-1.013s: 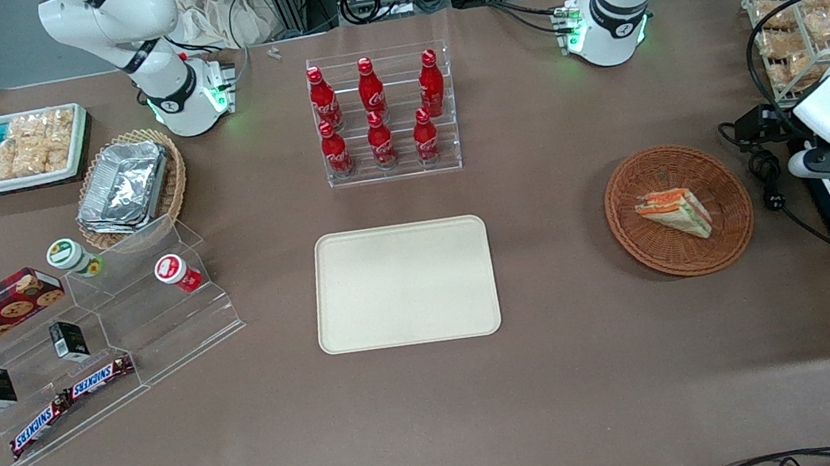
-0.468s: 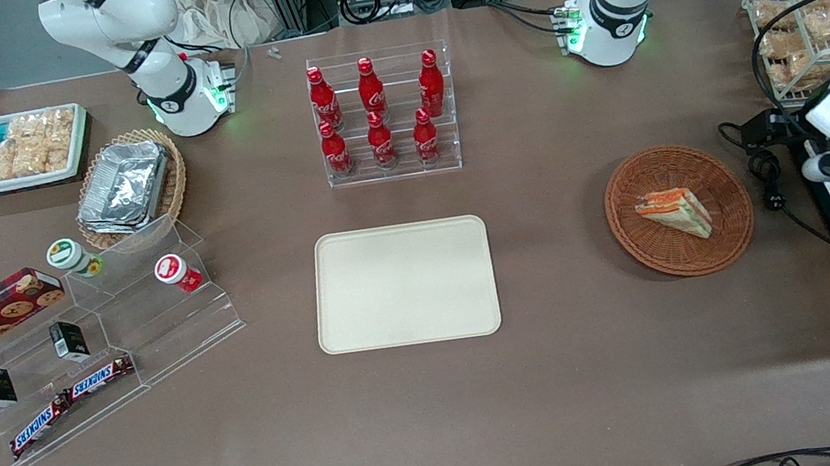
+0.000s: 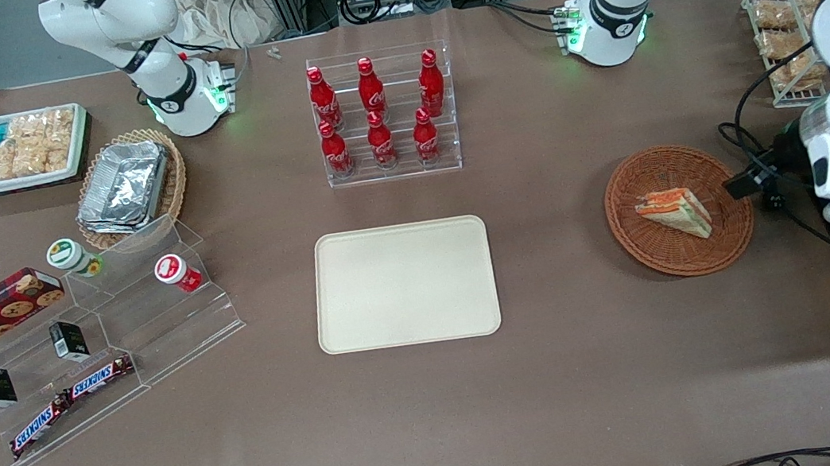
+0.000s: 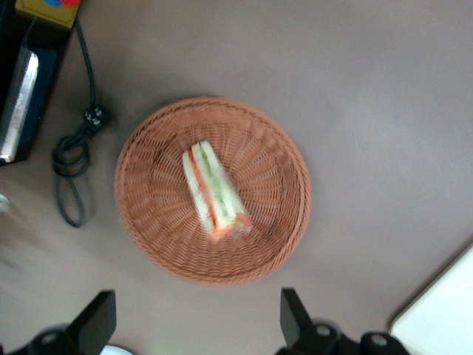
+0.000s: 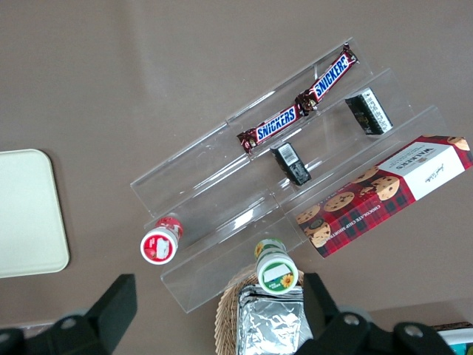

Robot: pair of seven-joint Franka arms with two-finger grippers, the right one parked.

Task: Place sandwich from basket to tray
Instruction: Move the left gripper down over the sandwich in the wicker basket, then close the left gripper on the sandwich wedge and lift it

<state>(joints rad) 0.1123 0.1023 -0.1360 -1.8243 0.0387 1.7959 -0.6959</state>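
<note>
Tabletop (image 3: 562,374): sandwich (image 4: 212,191) in basket (image 4: 277,222), below pincer (image 4: 194,319); pincer wide open, empty, above basket's edge.

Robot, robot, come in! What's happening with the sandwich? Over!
Gripper open, empty, hovering above the basket. Sandwich lies in the basket, untouched. Tray bare. Nothing in the way. Over.

The end effector (image 4: 194,325) shows only its fingertips (apparently spread), and the tray (image 4: 442,310) is cropped.
</note>
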